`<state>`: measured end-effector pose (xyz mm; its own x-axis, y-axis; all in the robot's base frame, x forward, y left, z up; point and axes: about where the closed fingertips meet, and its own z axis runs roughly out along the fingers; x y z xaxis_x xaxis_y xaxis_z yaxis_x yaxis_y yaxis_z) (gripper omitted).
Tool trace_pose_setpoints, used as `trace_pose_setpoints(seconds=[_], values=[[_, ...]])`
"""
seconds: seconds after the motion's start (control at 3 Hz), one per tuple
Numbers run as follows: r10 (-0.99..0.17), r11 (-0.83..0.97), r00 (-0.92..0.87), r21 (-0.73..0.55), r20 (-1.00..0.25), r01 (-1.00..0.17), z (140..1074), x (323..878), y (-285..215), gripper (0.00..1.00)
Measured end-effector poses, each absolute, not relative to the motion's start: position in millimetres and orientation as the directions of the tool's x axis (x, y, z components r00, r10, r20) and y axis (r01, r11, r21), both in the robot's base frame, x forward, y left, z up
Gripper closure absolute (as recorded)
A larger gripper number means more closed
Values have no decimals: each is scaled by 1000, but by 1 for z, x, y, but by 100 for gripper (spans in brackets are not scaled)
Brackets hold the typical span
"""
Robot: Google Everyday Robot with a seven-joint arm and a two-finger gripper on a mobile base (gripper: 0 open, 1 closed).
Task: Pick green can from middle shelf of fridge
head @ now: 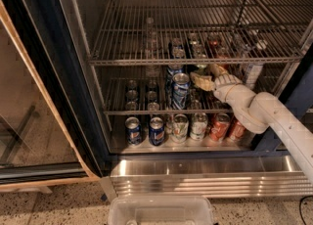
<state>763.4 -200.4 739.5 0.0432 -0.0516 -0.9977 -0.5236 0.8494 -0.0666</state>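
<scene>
Camera view: Inside the open fridge (49,72), the gripper (203,80) sits over the middle shelf (142,112), right of centre, just beside a blue can (180,91) and tucked under the upper shelf (146,61). The green can (201,67) stands on the middle shelf directly behind the gripper, which hides most of it; only a bright green sliver shows above. Whether the gripper is apart or clamped on the can cannot be told from here.

The step in hand looks like the grasp itself. Done well, it means centring on the green can's body rather than its rim. It also means keeping off the blue can to the left so it is not tipped, and closing firmly before any pull. The can should then come straight out toward the door, low enough to miss the upper shelf's rods and level enough not to drag on the front rail.

The white arm (274,121) comes in from the lower right, rising along the fridge's right side. It bends at a bulky joint in front of the lower cans (180,127) and turns the wrist leftward and slightly up into the shelf gap. A pale bin (161,209) waits on the floor below.
</scene>
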Motion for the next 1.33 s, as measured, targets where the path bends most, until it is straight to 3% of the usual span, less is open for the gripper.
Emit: trace_pose_setpoints(seconds=[0.67, 1.33], values=[[-59, 836, 41, -72, -997, -544, 740, 769, -188, 34], [-59, 836, 41, -72, -997, -544, 740, 769, -188, 77]])
